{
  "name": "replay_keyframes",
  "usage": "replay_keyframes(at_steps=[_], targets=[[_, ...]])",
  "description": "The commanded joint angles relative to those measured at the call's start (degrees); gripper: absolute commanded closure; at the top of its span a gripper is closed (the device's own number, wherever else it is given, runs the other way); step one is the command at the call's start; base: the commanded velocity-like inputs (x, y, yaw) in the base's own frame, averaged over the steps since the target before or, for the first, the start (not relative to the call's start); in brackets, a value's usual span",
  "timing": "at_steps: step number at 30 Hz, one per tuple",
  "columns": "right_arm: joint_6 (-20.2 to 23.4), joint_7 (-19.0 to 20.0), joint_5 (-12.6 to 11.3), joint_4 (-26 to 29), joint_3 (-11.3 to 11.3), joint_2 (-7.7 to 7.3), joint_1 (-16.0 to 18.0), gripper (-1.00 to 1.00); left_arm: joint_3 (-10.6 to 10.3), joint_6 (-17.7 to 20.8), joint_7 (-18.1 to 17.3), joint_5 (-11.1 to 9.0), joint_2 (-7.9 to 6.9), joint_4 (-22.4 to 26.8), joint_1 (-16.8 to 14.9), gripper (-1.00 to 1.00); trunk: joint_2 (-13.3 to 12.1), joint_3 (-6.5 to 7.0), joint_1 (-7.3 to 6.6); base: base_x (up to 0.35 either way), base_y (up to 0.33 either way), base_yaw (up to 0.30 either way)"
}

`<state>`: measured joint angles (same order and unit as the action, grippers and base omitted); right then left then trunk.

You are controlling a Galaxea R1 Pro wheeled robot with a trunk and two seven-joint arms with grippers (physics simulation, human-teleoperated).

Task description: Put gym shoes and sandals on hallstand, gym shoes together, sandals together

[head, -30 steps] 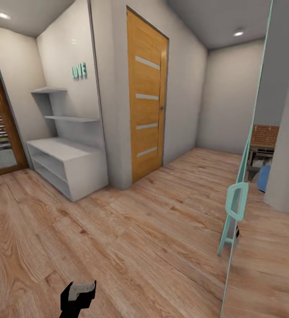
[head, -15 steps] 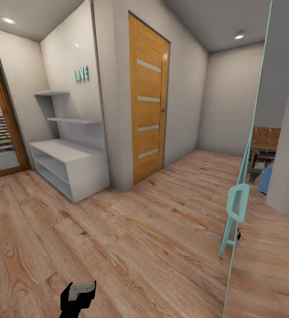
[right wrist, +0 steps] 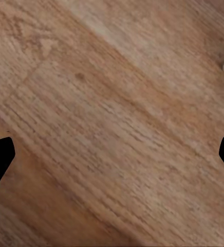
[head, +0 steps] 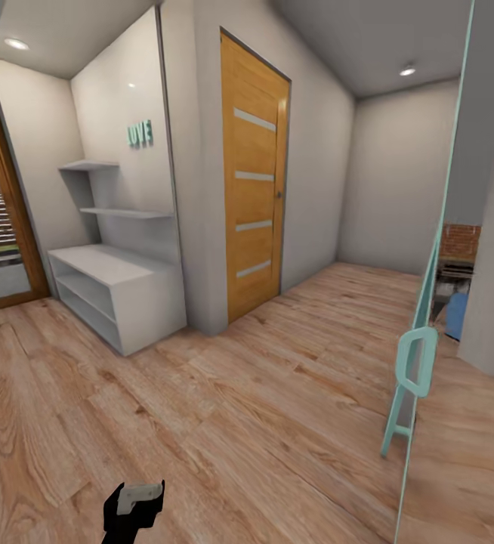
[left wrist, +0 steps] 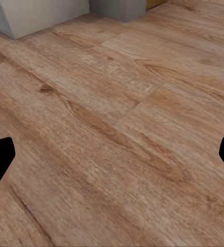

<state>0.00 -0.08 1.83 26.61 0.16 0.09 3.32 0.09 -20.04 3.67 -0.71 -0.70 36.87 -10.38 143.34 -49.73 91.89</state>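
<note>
The hallstand (head: 118, 291) was seen standing in the alcove at the left of the head view, against its grey back panel, with 2 long shelf compartments below and 2 wall shelves (head: 103, 189) above; both compartments and the top were seen bare. Teal "LOVE" letters (head: 140, 134) were fixed on the panel above the shelves. A wooden door (head: 253, 177) with 4 pale slots was set in the wall just right of the alcove, and a mirror with a mint-green frame (head: 417, 363) was leaned at the right edge. The corridor floor (head: 224, 408) was spread with wood planks across the foreground. The left gripper (left wrist: 112, 154) was held over the planks near the hallstand's base corner, its jaws spread wide apart and grasping nothing. The right gripper (right wrist: 112, 154) was likewise held over bare planks, jaws released.
</note>
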Motion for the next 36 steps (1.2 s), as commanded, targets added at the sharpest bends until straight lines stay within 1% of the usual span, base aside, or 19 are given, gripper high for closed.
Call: replay_keyframes(at_steps=[1,10,16,36], targets=[[0.0,-0.01,0.19,0.02,0.01,0.0,0.02,-1.0,-0.09,-0.18,0.21,-0.07,-0.01,-0.04,-0.04,-1.0,0.02,0.04,0.02,0.318,0.06,0.0],[0.0,-0.01,0.19,0.02,0.01,0.0,0.02,-1.0,-0.09,-0.16,0.2,-0.08,-0.01,-0.04,-0.06,-1.0,0.02,0.39,0.02,0.337,0.093,0.001],[0.0,-0.01,0.19,0.02,0.01,0.0,0.02,-1.0,-0.07,-0.18,0.19,-0.08,-0.02,-0.05,-0.06,-1.0,0.02,0.4,0.02,0.232,0.104,0.221],[0.0,-0.01,0.19,0.02,0.01,0.0,0.02,-1.0,-0.09,-0.18,0.19,-0.08,0.06,-0.05,-0.06,-1.0,0.02,0.4,0.02,0.014,0.007,0.289]])
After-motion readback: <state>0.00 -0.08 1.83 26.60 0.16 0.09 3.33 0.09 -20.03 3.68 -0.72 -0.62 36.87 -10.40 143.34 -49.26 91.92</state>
